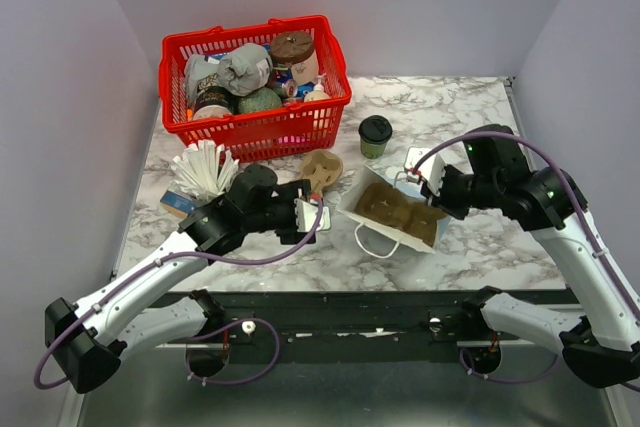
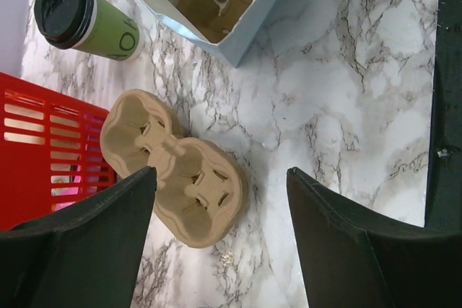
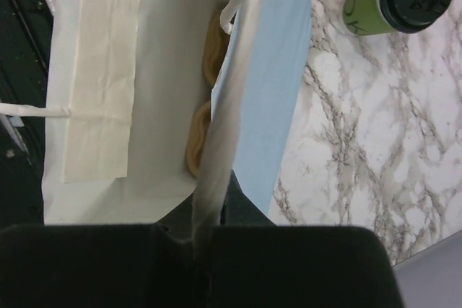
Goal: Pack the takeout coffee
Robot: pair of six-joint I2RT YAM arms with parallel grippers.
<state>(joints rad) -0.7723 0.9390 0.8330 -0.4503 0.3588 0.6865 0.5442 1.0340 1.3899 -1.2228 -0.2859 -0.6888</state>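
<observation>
top external showed the right gripper (image 1: 428, 182) pinching the bag (image 1: 388, 238), the left gripper (image 1: 319, 215) wide and empty, so the cup (image 1: 375, 135) probably needed grabbing next.

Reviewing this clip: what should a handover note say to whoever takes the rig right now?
Left gripper: open, empty, by the loose cardboard cup carrier on the marble table.
Right gripper: shut on the paper bag wall, holding it open.
Coffee cup: lidded, upright on the table beyond the bag, untouched.
Done: another carrier sits inside the bag.
Left: get the cup into the bag.
</observation>
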